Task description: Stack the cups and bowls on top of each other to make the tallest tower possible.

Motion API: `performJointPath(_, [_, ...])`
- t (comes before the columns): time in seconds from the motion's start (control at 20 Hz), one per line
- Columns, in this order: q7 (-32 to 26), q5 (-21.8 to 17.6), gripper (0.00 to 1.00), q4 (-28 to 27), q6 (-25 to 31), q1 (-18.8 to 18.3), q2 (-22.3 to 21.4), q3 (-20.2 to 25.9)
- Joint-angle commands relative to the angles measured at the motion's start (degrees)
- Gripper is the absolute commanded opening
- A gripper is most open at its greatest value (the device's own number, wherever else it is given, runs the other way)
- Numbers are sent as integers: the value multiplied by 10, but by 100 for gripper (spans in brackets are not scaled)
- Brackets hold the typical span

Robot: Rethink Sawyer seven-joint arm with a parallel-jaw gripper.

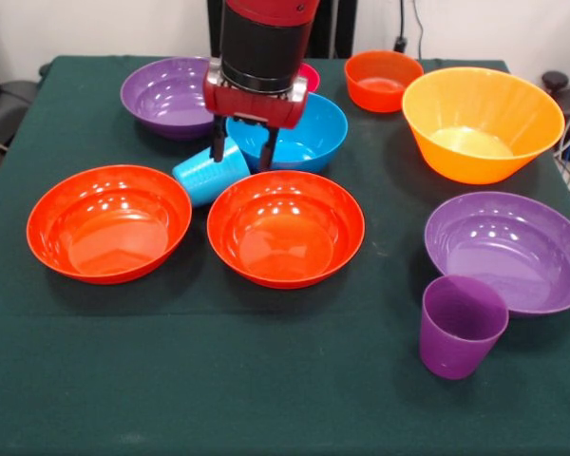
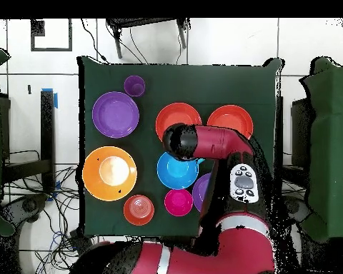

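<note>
No tower stands yet; the claw (image 1: 241, 152) is open above the tilted blue cup (image 1: 209, 175) between the red bowls (image 1: 109, 222) and blue bowl (image 1: 299, 133); the other pieces sit apart, unstacked, on the worktop (image 1: 266, 380).

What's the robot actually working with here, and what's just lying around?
For the job:
light blue cup, purple cup, orange-red bowls, purple bowls, blue bowl, yellow-orange bowl, small orange bowl, pink bowl, gripper.

Just lying about:
floor cables, blue tape.
</note>
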Motion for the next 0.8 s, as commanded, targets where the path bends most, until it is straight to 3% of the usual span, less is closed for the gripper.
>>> performJointPath(0.05, [76, -15, 100, -6, -38, 15, 20, 3])
performJointPath(0.8, [72, -17, 100, 38, -69, 20, 24, -18])
